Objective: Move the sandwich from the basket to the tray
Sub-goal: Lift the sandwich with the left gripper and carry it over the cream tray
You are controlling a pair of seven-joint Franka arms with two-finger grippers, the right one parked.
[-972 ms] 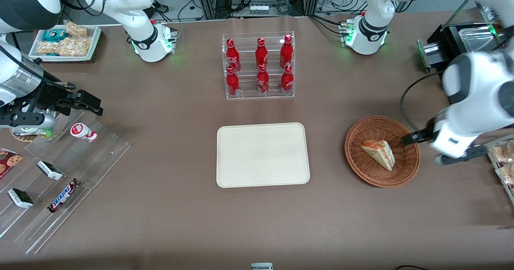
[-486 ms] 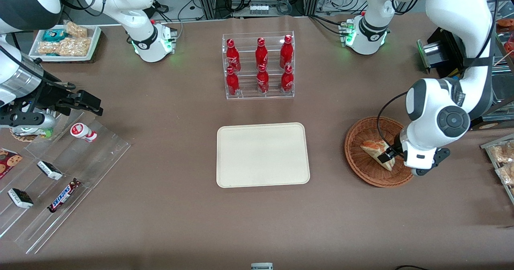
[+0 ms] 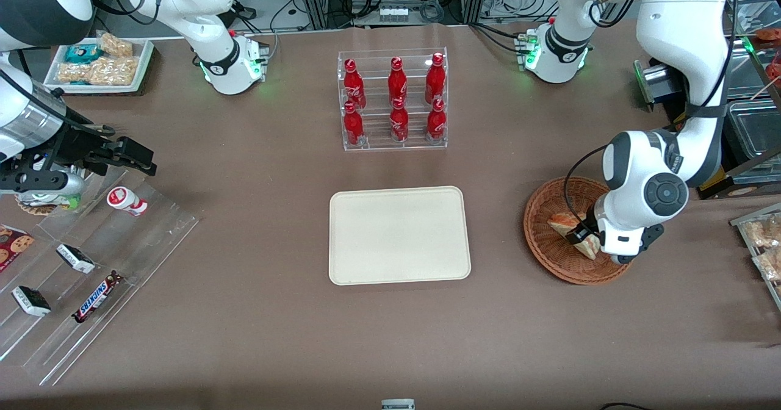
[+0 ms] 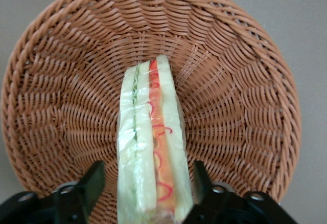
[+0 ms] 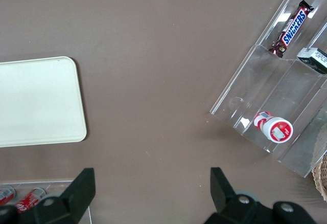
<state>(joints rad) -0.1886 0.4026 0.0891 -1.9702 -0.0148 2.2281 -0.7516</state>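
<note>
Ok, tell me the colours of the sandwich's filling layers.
Red-orange and green between pale bread on the sandwich, clearest in the left wrist view; the gripper straddles it.

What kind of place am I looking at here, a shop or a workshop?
Probably a robotics lab staged like a snack counter: cola bottles in a clear rack, a Snickers bar, cables at the table's edge. The working arm's hand sits open astride a sandwich in a basket.

Brown table bearing cream tray, wicker basket, clear bottle rack and stepped acrylic snack display; gripper over the basket.
</note>
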